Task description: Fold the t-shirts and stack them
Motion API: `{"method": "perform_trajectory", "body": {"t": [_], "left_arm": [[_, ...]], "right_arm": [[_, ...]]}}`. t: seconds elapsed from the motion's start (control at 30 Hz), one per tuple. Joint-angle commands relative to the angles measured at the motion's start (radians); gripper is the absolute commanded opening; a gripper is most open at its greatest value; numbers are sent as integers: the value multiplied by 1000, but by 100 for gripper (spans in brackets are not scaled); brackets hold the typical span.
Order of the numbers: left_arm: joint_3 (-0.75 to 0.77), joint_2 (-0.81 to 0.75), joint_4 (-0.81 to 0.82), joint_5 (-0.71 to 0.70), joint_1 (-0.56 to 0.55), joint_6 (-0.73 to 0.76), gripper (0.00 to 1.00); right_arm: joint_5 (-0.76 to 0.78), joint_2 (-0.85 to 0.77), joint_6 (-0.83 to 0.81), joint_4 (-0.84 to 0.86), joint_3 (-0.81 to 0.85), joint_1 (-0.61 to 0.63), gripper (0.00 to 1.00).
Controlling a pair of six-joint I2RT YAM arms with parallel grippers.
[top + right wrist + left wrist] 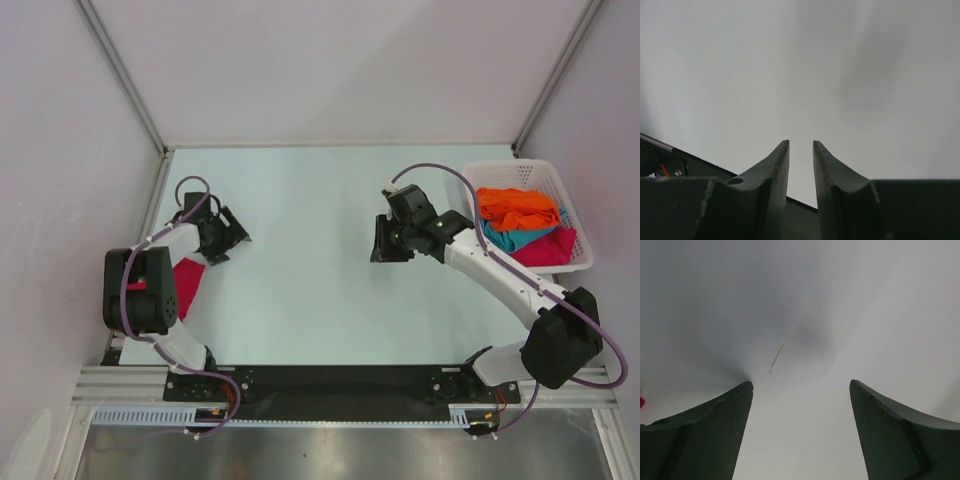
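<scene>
At about 8 o'clock on the pale bench [300,300], a red t-shirt [188,283] lies bunched against the left edge, part of it hidden under the bent left arm [145,290]. Just past it, near 9 o'clock, the left fingers [705,430] are spread wide with nothing between them. The left wrist view shows only bare white surface in the gap, with a thin tan thread or scratch [775,359] lying toward 12 o'clock from the fingertips and a sliver of red at the frame's far left edge. Whether these fingers touch the surface cannot be told. Right of the bench's middle, toward 2 o'clock, the right fingers [770,175] point toward 9 o'clock, with only a narrow slit between them and nothing held; plain bench shows through the gap. The right arm [500,275] runs back from them to its base near 5 o'clock. At 3 o'clock, against the right edge, sits the white slatted basket [510,166] with three crumpled shirts inside. The orange t-shirt [515,207] is on top at the basket's 12 o'clock end, the teal t-shirt [518,240] is beneath it, and the crimson t-shirt [552,248] is toward the 5 o'clock corner. Both sets of fingers are well apart from the basket.
</scene>
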Motion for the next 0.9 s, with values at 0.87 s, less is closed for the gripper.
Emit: {"method": "perform_trajectory", "body": {"t": [0.87], "left_arm": [[-84, -182, -255, -230, 270, 11, 86]], "right_arm": [[-69, -109, -56, 95, -130, -78, 31]]}}
